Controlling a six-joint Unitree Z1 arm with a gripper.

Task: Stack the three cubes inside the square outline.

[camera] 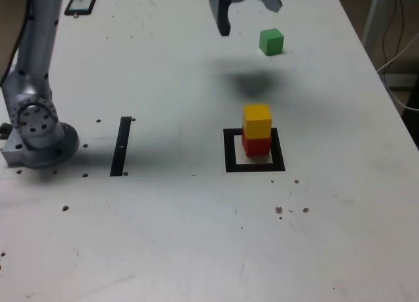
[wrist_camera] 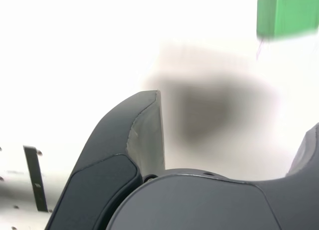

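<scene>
Gripper [camera: 247,10] hung above table's [camera: 196,249] far edge, jaws spread wide, nothing between them. Green cube [camera: 271,41] sat alone on table just beside gripper, toward exterior view's right. Yellow cube [camera: 257,120] rested atop red cube [camera: 256,145] inside black square outline [camera: 230,151]. Thin black strip [camera: 122,146] lay well apart, near arm base [camera: 39,135].

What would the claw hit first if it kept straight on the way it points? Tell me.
Probably bare table. The open claw points down at its shadow, with the green cube off to the exterior view's right, outside the jaws. Depth is unclear.
</scene>
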